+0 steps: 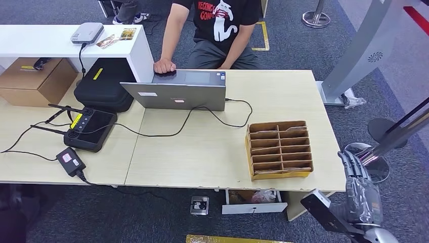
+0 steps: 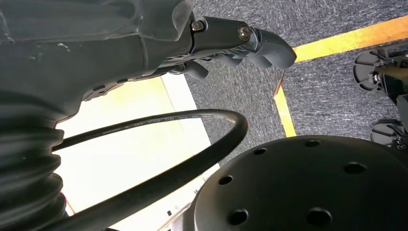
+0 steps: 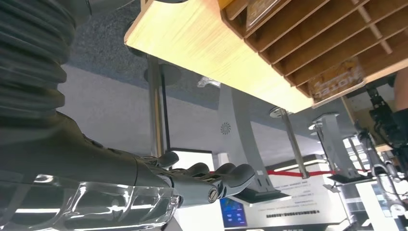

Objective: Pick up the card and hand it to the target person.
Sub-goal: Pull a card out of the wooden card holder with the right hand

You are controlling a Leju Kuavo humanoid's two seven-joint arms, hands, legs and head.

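Note:
A wooden card organizer with two columns of slots stands on the light wooden table, near its right front corner. In the right wrist view the organizer shows a brown printed card in one slot. My right hand hangs below and to the right of the table's front corner, fingers stretched out and holding nothing. My left hand hangs over the carpet, its fingers loosely extended and holding nothing. A person in a black T-shirt sits behind the table, one hand on the laptop.
An open laptop with a cable sits at the table's far side. A black case, a controller and a power adapter lie to the left. Stanchion bases stand to the right of the table.

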